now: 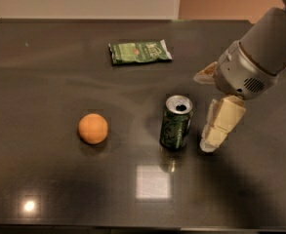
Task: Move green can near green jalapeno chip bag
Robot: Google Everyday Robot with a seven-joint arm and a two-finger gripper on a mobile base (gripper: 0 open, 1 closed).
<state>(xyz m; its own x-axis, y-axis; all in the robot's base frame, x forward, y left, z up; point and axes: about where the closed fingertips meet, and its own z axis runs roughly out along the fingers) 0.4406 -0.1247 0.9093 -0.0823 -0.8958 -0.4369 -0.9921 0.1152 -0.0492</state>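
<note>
The green can (176, 122) stands upright on the dark table (45, 62), right of centre, its silver top showing the opening. The green jalapeno chip bag (139, 51) lies flat further back, well apart from the can. My gripper (203, 111) hangs just right of the can, close beside it but not around it. Its pale fingers (221, 122) are spread apart and hold nothing; the second finger shows only as a tip higher up by the wrist.
A round orange fruit (92, 128) sits on the table left of the can. My grey arm (259, 52) reaches in from the upper right. A pale wall runs behind the table's far edge.
</note>
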